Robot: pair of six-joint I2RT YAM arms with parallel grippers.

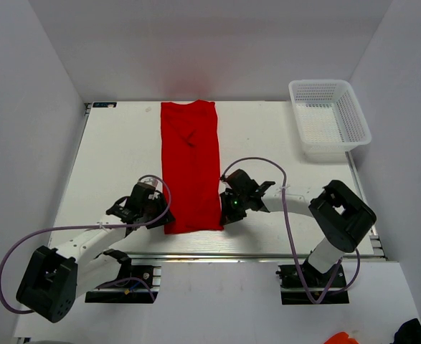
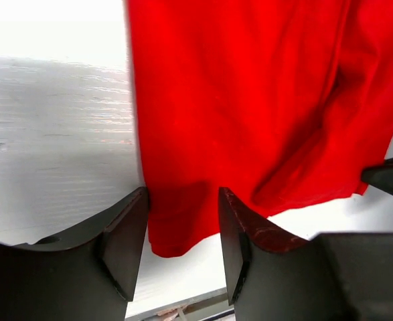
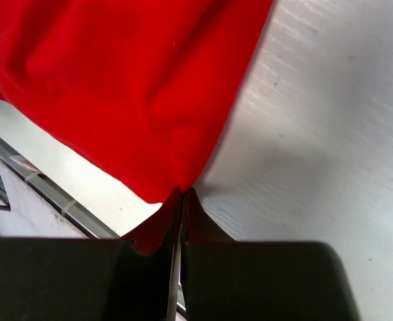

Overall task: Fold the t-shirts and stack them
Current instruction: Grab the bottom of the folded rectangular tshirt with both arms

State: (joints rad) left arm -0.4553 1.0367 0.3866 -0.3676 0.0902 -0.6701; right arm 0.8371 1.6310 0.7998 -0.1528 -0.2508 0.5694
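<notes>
Closest to your lens, the right gripper has its two dark fingers pressed flat together, and a sliver of red cloth is pinched between them. That is the near right corner of the t-shirt, so this hand is clamped on it. In the left wrist view the left gripper stands with its fingers well apart. The shirt's near left corner lies on the table in the gap between them, and you can see neither pad pressing on it.

From above, the t-shirt lies as a long narrow strip down the middle of the table, running from the far edge toward the arms. A soft crease shows in its far half.

A white mesh basket sits at the far right corner, well apart from the shirt and from both arms. Purple cables loop off each arm, and the right one arches just beside the shirt's right edge without lying on it.

Your left arm reaches from its base at the near left, forearm low and angled up and to the right. Your right arm bends at a raised elbow on the right, and its forearm runs left to the shirt's corner.
</notes>
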